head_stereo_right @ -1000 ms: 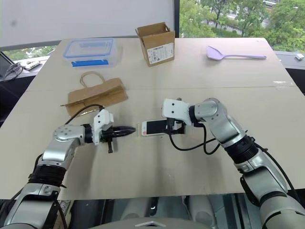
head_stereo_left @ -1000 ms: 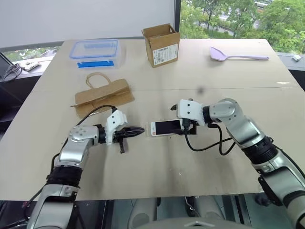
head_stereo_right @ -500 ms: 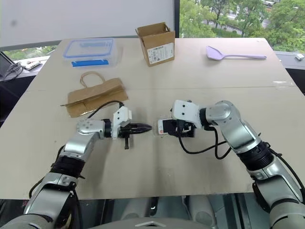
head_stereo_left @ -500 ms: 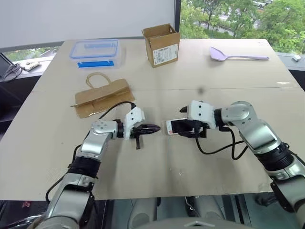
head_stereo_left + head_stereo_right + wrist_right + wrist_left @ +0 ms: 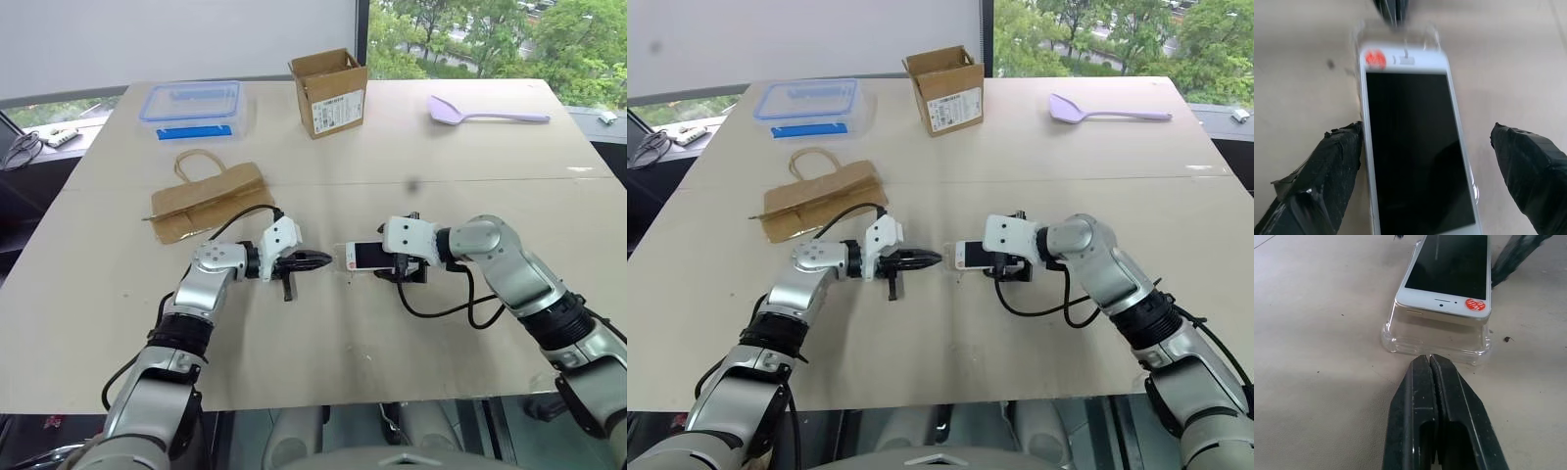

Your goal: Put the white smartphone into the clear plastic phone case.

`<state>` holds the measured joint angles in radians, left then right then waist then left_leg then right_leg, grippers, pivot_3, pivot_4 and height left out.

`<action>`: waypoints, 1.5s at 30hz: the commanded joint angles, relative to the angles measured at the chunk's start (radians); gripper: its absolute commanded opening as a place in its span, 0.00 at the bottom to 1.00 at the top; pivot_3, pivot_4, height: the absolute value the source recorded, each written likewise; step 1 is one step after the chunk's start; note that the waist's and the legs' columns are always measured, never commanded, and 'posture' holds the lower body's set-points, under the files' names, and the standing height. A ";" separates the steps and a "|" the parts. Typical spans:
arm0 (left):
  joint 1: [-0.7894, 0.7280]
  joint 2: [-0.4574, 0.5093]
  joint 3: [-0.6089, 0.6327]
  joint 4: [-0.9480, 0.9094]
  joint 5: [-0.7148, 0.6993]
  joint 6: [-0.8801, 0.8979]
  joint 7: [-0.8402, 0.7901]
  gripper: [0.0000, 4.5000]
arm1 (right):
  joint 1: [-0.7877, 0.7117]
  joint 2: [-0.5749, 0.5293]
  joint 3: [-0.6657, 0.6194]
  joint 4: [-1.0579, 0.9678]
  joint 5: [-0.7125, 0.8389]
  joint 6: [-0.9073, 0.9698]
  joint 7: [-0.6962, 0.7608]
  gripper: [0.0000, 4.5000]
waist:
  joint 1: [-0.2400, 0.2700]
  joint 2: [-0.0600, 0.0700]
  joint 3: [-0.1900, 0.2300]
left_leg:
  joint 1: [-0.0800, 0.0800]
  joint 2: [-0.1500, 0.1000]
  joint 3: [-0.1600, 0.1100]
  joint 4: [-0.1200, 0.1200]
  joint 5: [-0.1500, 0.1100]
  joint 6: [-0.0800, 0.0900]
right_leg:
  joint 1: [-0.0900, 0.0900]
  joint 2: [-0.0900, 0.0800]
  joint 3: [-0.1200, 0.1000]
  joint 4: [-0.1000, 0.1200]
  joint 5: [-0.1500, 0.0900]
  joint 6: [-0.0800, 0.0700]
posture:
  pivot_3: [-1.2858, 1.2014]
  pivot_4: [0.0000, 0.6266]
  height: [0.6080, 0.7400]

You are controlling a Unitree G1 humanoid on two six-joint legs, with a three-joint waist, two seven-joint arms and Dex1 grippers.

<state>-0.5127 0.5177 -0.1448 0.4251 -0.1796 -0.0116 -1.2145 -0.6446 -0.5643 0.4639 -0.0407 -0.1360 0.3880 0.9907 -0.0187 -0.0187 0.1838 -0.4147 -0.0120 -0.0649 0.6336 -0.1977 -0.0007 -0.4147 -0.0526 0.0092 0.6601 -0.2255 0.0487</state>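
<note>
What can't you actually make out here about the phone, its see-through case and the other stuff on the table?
- White smartphone: far end cut off by left wrist view's edge; whether that end sits in the clear plastic phone case is hidden.
- Red sticker: blurred, unreadable.
- Brown cardboard box: label too small.
- Brown paper bag: contents hidden.

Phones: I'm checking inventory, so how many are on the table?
1. The phone lies mid-table, partly in the clear case, between the left gripper and right gripper. None seems hidden.

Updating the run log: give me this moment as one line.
phone: white smartphone raised at near end over clear case | left gripper: shut, tips at case end | right gripper: open, straddling phone
</note>
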 commanded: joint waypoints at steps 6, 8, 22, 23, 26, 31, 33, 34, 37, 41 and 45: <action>0.014 0.020 0.039 -0.029 -0.013 0.000 0.018 0.01 | -0.035 0.047 -0.106 -0.088 0.149 0.057 0.058 1.00 | -0.001 0.000 0.000 | 0.000 0.000 0.000 0.000 0.000 0.000 | 0.000 0.000 0.000 0.000 0.000 0.000 | 0.52 0.24 1.00; 0.017 0.020 0.041 -0.035 -0.015 0.003 0.019 0.01 | -0.032 0.046 -0.145 -0.128 0.201 0.108 0.066 1.00 | 0.000 0.000 0.000 | 0.000 0.000 0.000 0.000 0.000 0.000 | 0.000 0.000 0.000 0.000 0.000 0.000 | 0.52 0.24 1.00; 0.071 0.043 0.072 -0.153 -0.117 0.080 -0.047 0.01 | -0.037 -0.181 -0.164 0.019 0.051 -0.033 0.006 1.00 | -0.001 0.000 0.000 | 0.000 0.000 0.001 0.000 0.000 0.000 | 0.000 0.000 0.001 0.000 0.000 0.000 | 0.52 0.24 1.00; 0.079 0.048 0.075 -0.168 -0.125 0.089 -0.050 0.00 | -0.036 -0.181 -0.165 0.024 0.051 -0.038 0.007 0.94 | -0.001 0.000 0.000 | 0.000 0.000 0.001 0.000 0.000 0.000 | 0.000 0.000 0.001 -0.001 0.000 0.000 | 0.52 0.24 1.00; 0.112 0.069 0.097 -0.216 -0.156 0.114 -0.055 0.00 | -0.016 -0.174 -0.182 0.020 0.085 -0.014 0.020 0.72 | -0.001 0.000 0.000 | 0.000 0.001 0.001 0.000 0.000 0.000 | 0.000 0.000 0.001 -0.001 0.000 0.000 | 0.52 0.24 1.00; 0.132 0.083 0.110 -0.247 -0.162 0.137 -0.040 0.00 | 0.012 -0.186 -0.180 0.014 0.091 -0.014 0.032 0.16 | 0.003 0.000 0.000 | 0.000 0.001 0.001 0.000 0.000 0.000 | 0.000 0.000 0.001 -0.001 0.000 0.000 | 0.52 0.24 1.00; 0.137 0.086 0.112 -0.248 -0.157 0.142 -0.037 0.00 | 0.021 -0.194 -0.171 0.013 0.087 -0.017 0.044 0.01 | 0.004 0.000 0.000 | 0.000 0.001 0.001 0.000 0.000 0.000 | 0.000 0.000 0.001 -0.001 0.000 0.000 | 0.52 0.24 1.00; 0.140 0.088 0.112 -0.248 -0.154 0.142 -0.038 0.00 | 0.025 -0.198 -0.168 0.014 0.083 -0.021 0.046 0.01 | 0.004 0.000 0.000 | 0.000 0.001 0.001 0.000 0.000 0.000 | 0.000 0.000 0.001 -0.001 0.000 0.000 | 0.52 0.24 1.00; 0.146 0.095 0.113 -0.246 -0.149 0.139 -0.038 0.00 | 0.035 -0.208 -0.165 0.011 0.080 -0.018 0.058 0.01 | 0.003 0.000 0.000 | 0.000 0.001 0.001 0.000 0.000 0.000 | 0.000 0.000 0.001 -0.001 0.000 0.000 | 0.52 0.24 1.00; 0.148 0.100 0.112 -0.238 -0.143 0.136 -0.036 0.00 | 0.049 -0.221 -0.156 0.007 0.074 -0.025 0.076 0.01 | 0.003 0.000 0.000 | 0.000 0.001 0.001 0.000 0.000 0.000 | 0.000 0.000 0.001 -0.001 0.000 0.000 | 0.52 0.24 1.00; 0.150 0.104 0.110 -0.233 -0.140 0.133 -0.032 0.00 | 0.051 -0.200 -0.159 -0.005 0.087 -0.014 0.080 0.01 | 0.002 0.000 0.000 | 0.000 0.001 0.001 0.000 0.000 0.000 | 0.000 0.000 0.001 -0.001 0.000 0.000 | 0.52 0.24 1.00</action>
<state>-0.3653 0.6073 -0.0488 0.2088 -0.3171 0.1301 -1.2460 -0.5881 -0.7680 0.3259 -0.0011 -0.0605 0.3778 1.0646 -0.0164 -0.0189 0.1840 -0.4150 -0.0111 -0.0636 0.6334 -0.1977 -0.0007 -0.4147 -0.0529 0.0101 0.6589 -0.2256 0.0486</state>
